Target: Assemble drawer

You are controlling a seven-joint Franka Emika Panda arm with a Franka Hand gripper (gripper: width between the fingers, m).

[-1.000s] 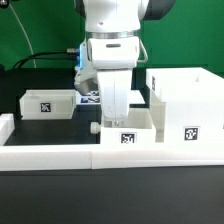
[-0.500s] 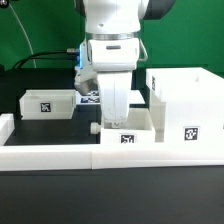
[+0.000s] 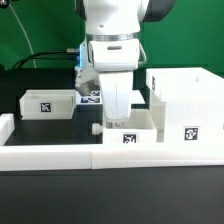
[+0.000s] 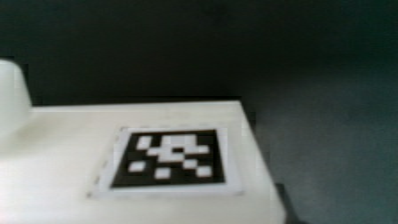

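In the exterior view, the large open-fronted white shell [image 3: 186, 100] stands at the right. One small knobbed tray [image 3: 130, 133] sits in the middle against the border wall, its knob [image 3: 95, 127] pointing to the exterior view's left. A second tray [image 3: 47, 102] sits at the left. My gripper [image 3: 117, 117] hangs straight down over the middle tray, with its tips at or inside the tray's rear wall; the hand hides the jaws. The wrist view shows a blurred white surface with a square tag [image 4: 171, 158], very close, and a white fingertip at the left edge.
The long low white border wall [image 3: 60, 156] runs along the front. The marker board [image 3: 92, 97] lies behind my gripper, between the left tray and the shell. A green backdrop and cables are at the back.
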